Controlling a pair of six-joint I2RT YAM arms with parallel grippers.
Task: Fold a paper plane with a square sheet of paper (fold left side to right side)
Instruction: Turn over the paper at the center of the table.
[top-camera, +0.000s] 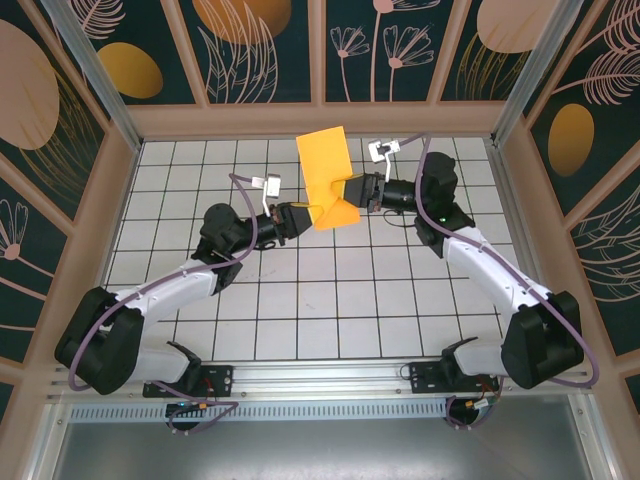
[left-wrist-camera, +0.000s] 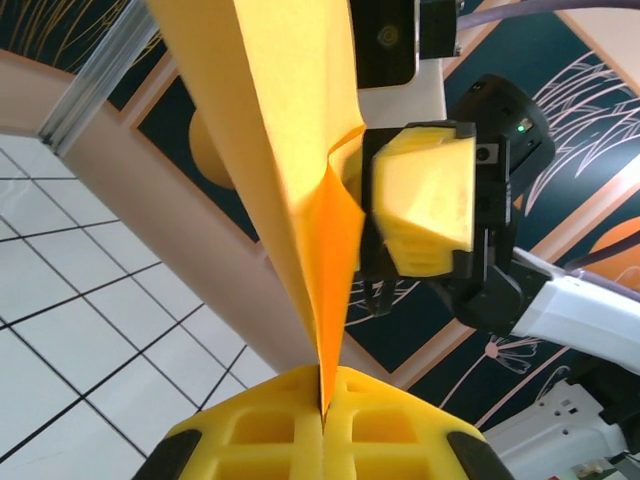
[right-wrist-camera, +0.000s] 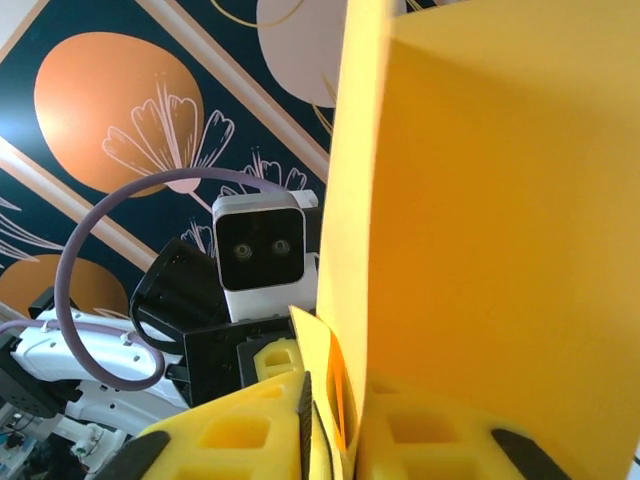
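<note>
The square sheet of paper (top-camera: 325, 160), orange-yellow and folded over on itself, hangs in the air above the back middle of the table. My left gripper (top-camera: 312, 215) is shut on its lower left edge; in the left wrist view the paper (left-wrist-camera: 290, 150) rises from between the closed pads of that gripper (left-wrist-camera: 325, 405). My right gripper (top-camera: 345, 190) meets the sheet from the right. In the right wrist view its jaws (right-wrist-camera: 335, 420) stand slightly apart, with loose paper layers (right-wrist-camera: 500, 220) in the gap. The paper plane is not finished yet.
The white grid-tiled table (top-camera: 330, 300) lies below both arms. Wooden-framed walls painted with leaves and orange ovals (top-camera: 130, 70) close in the back and sides. The two grippers face each other closely, and the left wrist camera (right-wrist-camera: 258, 255) sits right behind the paper.
</note>
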